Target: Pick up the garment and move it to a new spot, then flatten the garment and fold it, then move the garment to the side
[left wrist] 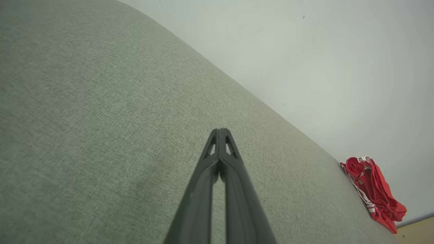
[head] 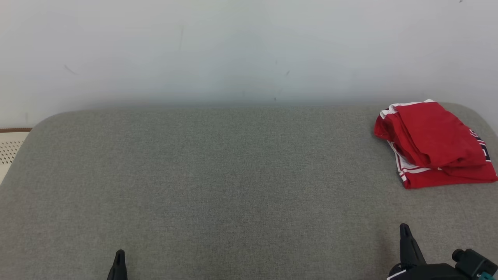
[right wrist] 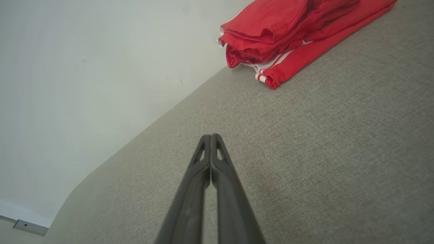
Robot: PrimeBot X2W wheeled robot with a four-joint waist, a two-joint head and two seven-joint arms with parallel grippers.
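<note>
The garment point(head: 433, 144) is red with white stripes and lies folded in a pile at the far right corner of the grey padded table point(head: 218, 182). It also appears as the garment point(left wrist: 374, 191) at the lower right of the left wrist view and the garment point(right wrist: 291, 34) at the top of the right wrist view. My left gripper point(head: 120, 253) stands shut and empty at the near left edge, far from the cloth. My right gripper point(head: 404, 227) is shut and empty, a short way in front of the garment. Fingertips meet in both wrist views: left gripper point(left wrist: 220, 130), right gripper point(right wrist: 211, 136).
A pale wall point(head: 233, 50) runs right behind the table. A cream perforated object point(head: 9, 147) sits beyond the table's left edge. A wide stretch of bare grey fabric lies between the two grippers and to the garment's left.
</note>
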